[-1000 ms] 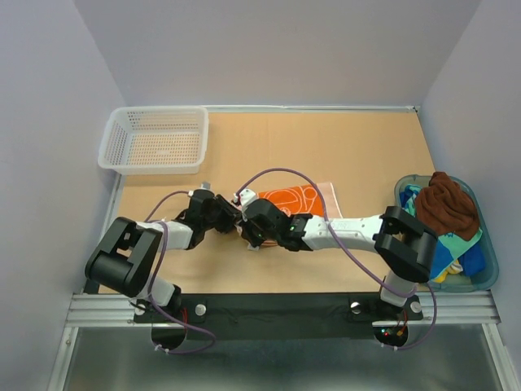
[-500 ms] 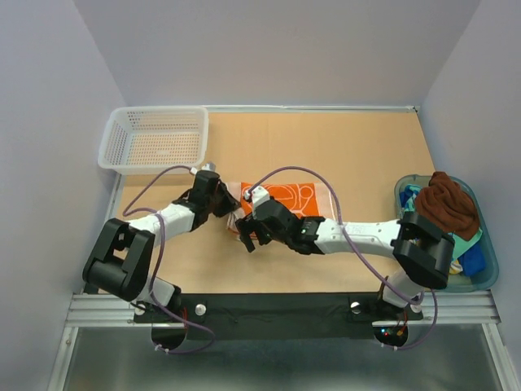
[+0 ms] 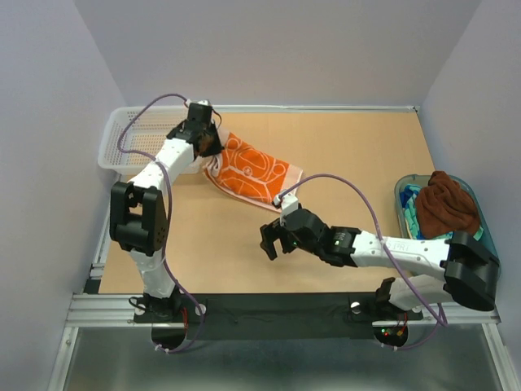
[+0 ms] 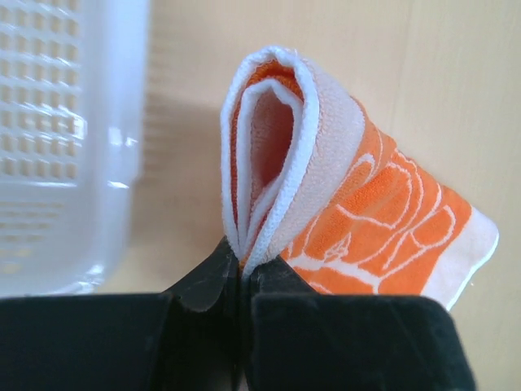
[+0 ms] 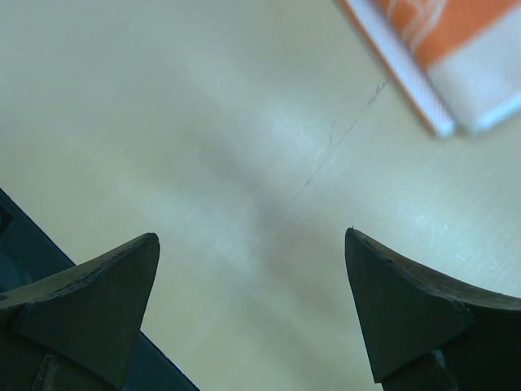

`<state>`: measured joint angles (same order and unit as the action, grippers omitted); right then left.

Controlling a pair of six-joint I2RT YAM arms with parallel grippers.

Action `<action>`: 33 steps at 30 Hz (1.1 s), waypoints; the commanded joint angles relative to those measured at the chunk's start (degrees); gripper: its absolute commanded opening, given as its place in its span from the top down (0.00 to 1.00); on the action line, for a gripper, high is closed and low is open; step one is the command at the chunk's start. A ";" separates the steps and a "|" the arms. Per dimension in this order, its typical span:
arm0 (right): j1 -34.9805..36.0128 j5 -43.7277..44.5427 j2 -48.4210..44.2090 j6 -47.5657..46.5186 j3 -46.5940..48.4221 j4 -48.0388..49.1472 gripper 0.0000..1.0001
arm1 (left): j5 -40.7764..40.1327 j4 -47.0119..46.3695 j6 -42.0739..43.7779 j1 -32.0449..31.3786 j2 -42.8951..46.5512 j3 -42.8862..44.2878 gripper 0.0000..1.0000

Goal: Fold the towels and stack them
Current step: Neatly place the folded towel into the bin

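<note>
Left gripper (image 4: 242, 273) at far left of the table (image 3: 350, 155), jaws pressed together, pinching the folded edge of the orange towel (image 3: 254, 169); pinched layers bulge into a loop past the fingertips in the wrist view; rest of the towel trails right and nearer toward the tabletop; whether all of it lies flat, cannot tell. White mesh basket (image 3: 138, 151) in the far-left corner, just beside the pinch on its left; left arm crosses over the basket's right rim and hides part of it. Right gripper (image 3: 268, 241) nearer than the towel, jaws spread wide, holding nothing, bare tabletop under it; only a pale-bordered towel corner shows at the top right of its wrist view, apart from the fingers. Blue-green tub (image 3: 401, 195) at the right edge, well apart; brown towel (image 3: 444, 204) heaped on blue and green cloths (image 3: 415, 213); right arm's elbow covers the tub's near end.
</note>
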<state>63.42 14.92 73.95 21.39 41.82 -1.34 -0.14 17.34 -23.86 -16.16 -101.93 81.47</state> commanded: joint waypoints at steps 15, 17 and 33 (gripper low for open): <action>-0.05 -8.50 17.36 -2.40 7.22 -2.43 0.00 | -9.61 23.96 19.19 12.38 -13.20 42.62 1.00; -0.14 -8.94 18.15 -2.49 7.92 -3.05 0.00 | -9.53 24.58 20.69 12.91 -15.05 46.48 1.00; -0.14 -5.16 20.71 -0.73 11.88 -7.71 0.00 | -18.22 27.74 33.26 13.88 -19.89 53.70 1.00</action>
<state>63.40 7.49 93.95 19.88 50.17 -7.70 -13.39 45.30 5.08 -3.25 -122.56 132.16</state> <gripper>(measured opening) 0.999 0.124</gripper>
